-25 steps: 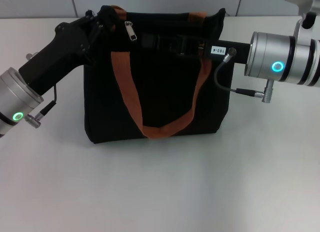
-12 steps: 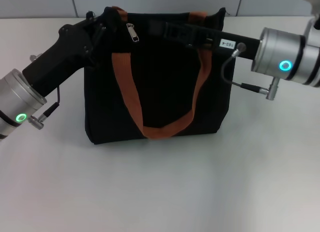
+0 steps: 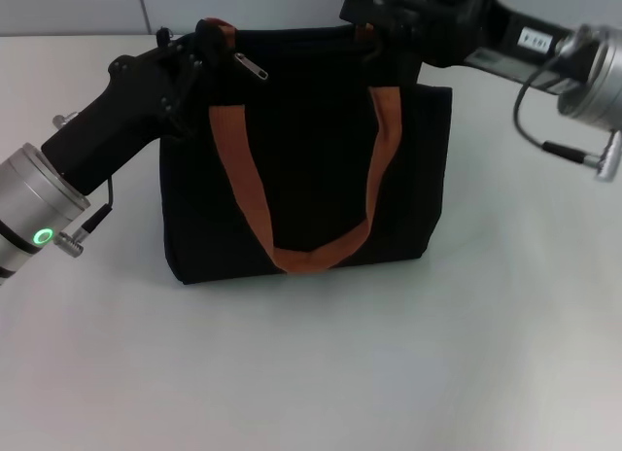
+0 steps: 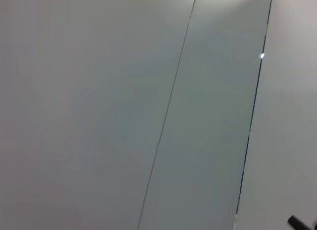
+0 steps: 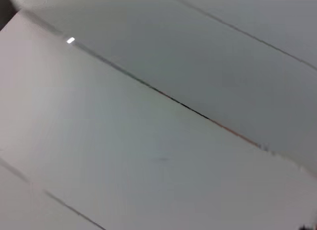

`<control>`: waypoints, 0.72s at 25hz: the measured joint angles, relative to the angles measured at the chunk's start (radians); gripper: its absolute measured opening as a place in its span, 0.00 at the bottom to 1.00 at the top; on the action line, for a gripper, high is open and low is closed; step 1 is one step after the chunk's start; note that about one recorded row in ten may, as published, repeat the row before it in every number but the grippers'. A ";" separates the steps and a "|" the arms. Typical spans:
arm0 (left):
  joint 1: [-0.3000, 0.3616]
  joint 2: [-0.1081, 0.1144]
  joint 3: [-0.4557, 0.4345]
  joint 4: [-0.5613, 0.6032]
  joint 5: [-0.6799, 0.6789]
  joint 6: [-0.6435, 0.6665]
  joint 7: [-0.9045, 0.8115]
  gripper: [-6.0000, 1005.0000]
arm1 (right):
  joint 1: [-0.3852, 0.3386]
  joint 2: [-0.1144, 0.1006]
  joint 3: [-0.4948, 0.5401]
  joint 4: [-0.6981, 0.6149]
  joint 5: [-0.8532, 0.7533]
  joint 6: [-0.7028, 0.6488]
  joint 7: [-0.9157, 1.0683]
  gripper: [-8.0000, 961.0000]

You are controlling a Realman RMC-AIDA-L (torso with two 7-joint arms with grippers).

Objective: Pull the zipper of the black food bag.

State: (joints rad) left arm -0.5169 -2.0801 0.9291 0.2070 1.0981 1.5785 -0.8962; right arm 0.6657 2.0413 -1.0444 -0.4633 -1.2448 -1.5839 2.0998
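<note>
Zipper (image 3: 250, 67) pull tab: silver, lying at upper left of the frame on the top edge of the bag (image 3: 306, 179), just right of the left gripper (image 3: 199, 45). Bag stands upright on the white surface (image 3: 321, 373), centre of frame, orange strap (image 3: 292, 179) looping down its front face. Left gripper sits at the bag's top left corner, apparently bracing it; whether its jaws are spread or pinching fabric, cannot tell. Right gripper (image 3: 374, 9) is at the upper right, over the bag's top right end, clear of the tab; jaw state also cannot tell. Both wrist views show only pale panels and seams, no bag. Judgement: tab sits at the left end of the zip line and is not held, so the pull looks either finished or not started; cannot tell which.
</note>
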 joint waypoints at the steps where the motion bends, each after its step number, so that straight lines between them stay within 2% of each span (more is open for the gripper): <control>1: 0.000 0.000 0.002 0.000 0.000 0.005 -0.001 0.03 | 0.007 -0.006 -0.002 0.010 0.000 0.000 0.049 0.39; 3: -0.001 0.000 0.005 0.000 0.001 0.014 -0.003 0.03 | 0.029 -0.015 -0.003 0.050 -0.001 -0.006 0.141 0.48; 4: -0.001 0.000 0.005 0.000 0.001 0.018 -0.004 0.03 | 0.035 -0.013 -0.001 0.069 -0.001 -0.009 0.149 0.53; 8: 0.002 0.000 0.005 0.000 0.002 0.054 -0.008 0.03 | 0.032 0.023 0.010 0.092 0.002 -0.015 0.087 0.58; 13: -0.011 0.000 0.010 -0.009 0.009 0.112 -0.009 0.03 | 0.020 0.040 -0.006 0.097 -0.005 -0.057 -0.193 0.65; 18: -0.038 0.000 0.034 -0.027 0.009 0.125 -0.009 0.03 | -0.034 0.045 -0.033 0.105 -0.005 -0.086 -0.492 0.71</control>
State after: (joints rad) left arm -0.5545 -2.0799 0.9631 0.1804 1.1073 1.7037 -0.9049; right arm 0.6314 2.0861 -1.0773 -0.3580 -1.2496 -1.6696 1.6078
